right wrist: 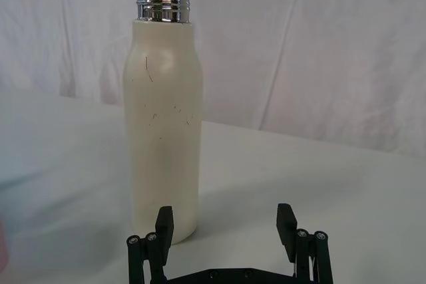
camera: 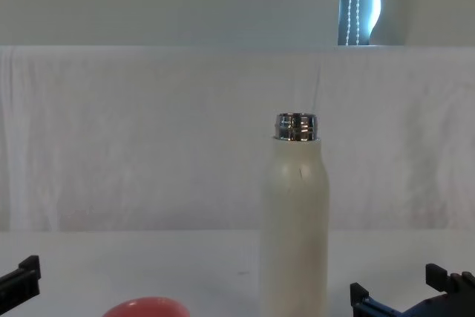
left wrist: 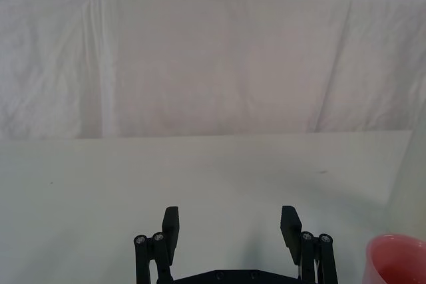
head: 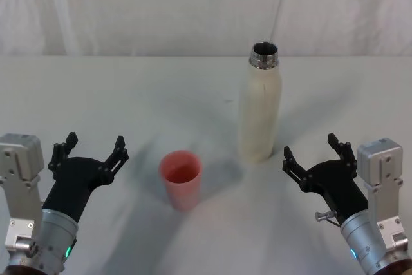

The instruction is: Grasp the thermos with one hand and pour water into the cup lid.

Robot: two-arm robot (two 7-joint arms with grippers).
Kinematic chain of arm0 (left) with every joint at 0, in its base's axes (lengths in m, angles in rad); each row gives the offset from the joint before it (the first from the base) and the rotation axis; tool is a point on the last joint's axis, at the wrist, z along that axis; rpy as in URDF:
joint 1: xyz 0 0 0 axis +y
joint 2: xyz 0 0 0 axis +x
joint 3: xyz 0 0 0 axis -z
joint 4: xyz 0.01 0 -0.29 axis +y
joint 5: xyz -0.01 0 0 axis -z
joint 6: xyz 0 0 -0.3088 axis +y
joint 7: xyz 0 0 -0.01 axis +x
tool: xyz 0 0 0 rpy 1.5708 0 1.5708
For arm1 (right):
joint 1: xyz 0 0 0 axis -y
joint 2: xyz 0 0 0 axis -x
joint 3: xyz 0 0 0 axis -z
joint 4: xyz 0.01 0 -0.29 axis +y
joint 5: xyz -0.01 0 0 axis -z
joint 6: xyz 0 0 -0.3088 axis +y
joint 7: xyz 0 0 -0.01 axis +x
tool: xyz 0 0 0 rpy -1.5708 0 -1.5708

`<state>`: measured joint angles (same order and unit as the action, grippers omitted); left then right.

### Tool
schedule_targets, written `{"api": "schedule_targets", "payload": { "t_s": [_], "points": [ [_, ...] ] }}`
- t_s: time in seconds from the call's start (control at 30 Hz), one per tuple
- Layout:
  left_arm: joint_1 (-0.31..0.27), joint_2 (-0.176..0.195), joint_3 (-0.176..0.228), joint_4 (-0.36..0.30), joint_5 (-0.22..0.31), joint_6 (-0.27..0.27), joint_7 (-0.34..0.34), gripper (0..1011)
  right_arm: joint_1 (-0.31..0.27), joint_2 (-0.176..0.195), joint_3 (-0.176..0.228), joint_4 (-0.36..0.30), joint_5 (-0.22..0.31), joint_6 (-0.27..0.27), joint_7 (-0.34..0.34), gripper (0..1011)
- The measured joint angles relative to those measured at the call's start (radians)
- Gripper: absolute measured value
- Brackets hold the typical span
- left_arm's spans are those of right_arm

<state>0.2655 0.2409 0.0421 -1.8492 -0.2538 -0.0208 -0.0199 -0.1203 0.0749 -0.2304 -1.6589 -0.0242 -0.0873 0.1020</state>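
The cream-white thermos stands upright and uncapped on the table, its chrome neck open at the top. Its scuffed side shows in the right wrist view and in the chest view. The salmon-red cup lid sits mouth up, nearer to me and to the thermos's left, also low in the chest view. My right gripper is open and empty, just right of the thermos base, not touching it. My left gripper is open and empty, left of the cup lid.
A white cloth covers the table, and a white curtain hangs along its far edge. Bare cloth lies behind the cup lid and on both sides of the thermos.
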Motion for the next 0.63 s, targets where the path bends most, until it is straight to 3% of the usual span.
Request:
{"api": "schedule_targets", "payload": {
  "t_s": [0.63],
  "points": [
    [0.0,0.0,0.0,0.0,0.0,0.0,0.0,1001,0.0,0.001,0.0,0.0,0.002,0.002,0.002,1001]
  ]
}}
